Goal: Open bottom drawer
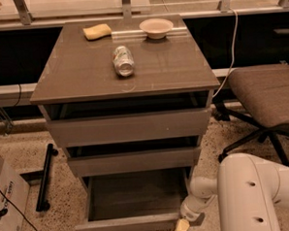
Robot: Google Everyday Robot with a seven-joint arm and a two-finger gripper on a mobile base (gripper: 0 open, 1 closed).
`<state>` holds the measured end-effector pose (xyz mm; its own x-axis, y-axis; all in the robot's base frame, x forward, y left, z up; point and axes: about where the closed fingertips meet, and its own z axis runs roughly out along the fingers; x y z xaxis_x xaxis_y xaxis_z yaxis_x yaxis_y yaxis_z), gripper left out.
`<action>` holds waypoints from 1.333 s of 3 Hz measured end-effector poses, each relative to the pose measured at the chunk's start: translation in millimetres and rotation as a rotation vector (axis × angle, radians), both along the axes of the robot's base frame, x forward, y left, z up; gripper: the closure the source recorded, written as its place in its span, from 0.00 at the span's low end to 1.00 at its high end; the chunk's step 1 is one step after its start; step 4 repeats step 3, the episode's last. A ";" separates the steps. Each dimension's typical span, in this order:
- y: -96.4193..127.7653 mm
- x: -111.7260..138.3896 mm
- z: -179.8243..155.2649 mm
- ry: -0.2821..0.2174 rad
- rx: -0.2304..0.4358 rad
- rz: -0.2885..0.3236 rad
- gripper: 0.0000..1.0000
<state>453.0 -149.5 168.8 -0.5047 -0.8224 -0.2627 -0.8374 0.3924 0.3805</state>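
The bottom drawer (133, 225) of the grey-brown cabinet stands pulled out, showing its plain grey shallow box (136, 193). Its flat front lies along the lower edge of the view. My gripper (181, 228) is at the drawer front's right end, low at the bottom of the view, with a yellowish fingertip (180, 229) showing. My white arm (250, 194) fills the lower right. The middle drawer (132, 161) and the top drawer (128, 126) above it sit slightly out.
On the cabinet top (84, 77) lie a can (123, 60), a yellow sponge (97, 31) and a white bowl (156, 27). An office chair (265, 99) stands to the right. A cardboard box (6, 202) and a black bar (45, 178) lie on the floor at left.
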 end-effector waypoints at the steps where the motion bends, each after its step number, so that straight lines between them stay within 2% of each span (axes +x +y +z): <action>1: -4.0 -24.5 3.5 0.032 0.024 0.082 0.43; 2: -3.9 -24.6 3.5 0.032 0.024 0.082 0.29; 3: -2.8 -27.3 1.9 0.036 0.026 0.084 0.01; 4: -2.8 -27.3 1.9 0.036 0.026 0.084 0.01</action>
